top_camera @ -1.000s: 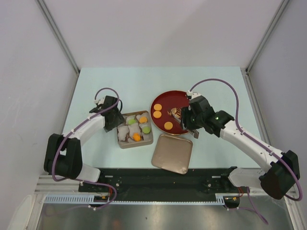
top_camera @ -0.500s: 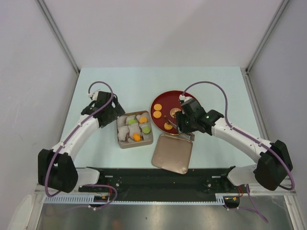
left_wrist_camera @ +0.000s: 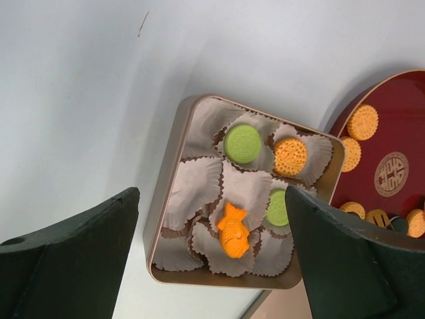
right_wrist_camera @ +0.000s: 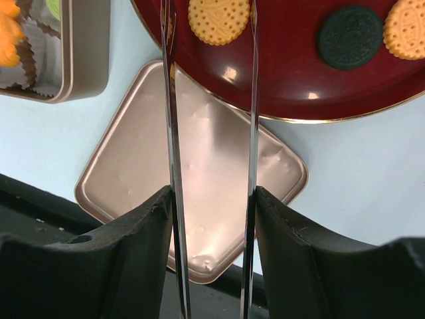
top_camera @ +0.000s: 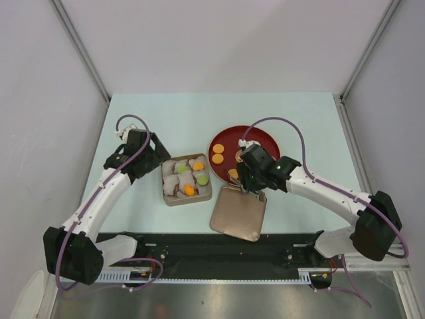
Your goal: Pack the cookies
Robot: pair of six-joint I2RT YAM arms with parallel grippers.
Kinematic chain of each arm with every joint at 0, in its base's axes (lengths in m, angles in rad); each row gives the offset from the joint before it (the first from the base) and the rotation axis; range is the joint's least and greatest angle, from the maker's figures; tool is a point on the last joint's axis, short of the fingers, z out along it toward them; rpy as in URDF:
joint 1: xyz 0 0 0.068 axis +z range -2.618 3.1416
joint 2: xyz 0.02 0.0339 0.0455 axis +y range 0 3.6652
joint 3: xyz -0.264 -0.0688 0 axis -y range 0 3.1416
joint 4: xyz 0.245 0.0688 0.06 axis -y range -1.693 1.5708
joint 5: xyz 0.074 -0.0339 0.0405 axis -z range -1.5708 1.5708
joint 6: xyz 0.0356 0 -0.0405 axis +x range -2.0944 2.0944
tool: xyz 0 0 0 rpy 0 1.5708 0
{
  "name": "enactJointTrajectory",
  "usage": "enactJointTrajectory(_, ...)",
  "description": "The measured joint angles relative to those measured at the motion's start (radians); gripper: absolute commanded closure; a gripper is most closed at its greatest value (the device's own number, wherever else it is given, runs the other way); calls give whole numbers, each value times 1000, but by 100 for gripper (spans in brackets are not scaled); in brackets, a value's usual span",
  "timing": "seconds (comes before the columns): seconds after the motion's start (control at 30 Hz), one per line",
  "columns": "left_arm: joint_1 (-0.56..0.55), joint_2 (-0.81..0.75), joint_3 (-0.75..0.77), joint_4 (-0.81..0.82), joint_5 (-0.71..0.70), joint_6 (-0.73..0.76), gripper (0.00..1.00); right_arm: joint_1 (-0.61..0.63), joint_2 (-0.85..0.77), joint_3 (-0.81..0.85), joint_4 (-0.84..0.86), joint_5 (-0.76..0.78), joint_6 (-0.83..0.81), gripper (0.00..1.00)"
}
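Right jaws: part-open, empty, blades straddling the near rim of the plate (right_wrist_camera: 279, 86), in line with an orange cookie (right_wrist_camera: 217, 21). I judge the best approach is to advance until the blades flank it, lower, then close gently, clear of the black cookie (right_wrist_camera: 350, 36) and the lid (right_wrist_camera: 199, 173) toward the counter's (top_camera: 186, 113) near edge. Left jaws: wide apart, empty, beside the tin (left_wrist_camera: 166, 189). Cookies: several on the plate mid-counter, four in the tin.
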Motion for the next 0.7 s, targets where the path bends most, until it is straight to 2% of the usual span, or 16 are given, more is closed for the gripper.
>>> enactJointTrajectory(0.23, 0, 0, -36, -1, 3, 0, 4, 20, 43, 0, -10, 18, 5, 46)
enactJointTrajectory(0.33, 0, 0, -40, -1, 4, 0, 4, 22, 51, 0, -10, 23, 5, 50)
enactJointTrajectory(0.47, 0, 0, -40, 0, 9, 1, 4, 22, 57, 0, -11, 28, 5, 60)
enactJointTrajectory(0.7, 0, 0, -42, 6, 18, 1, 4, 18, 57, 13, -27, 33, 9, 63)
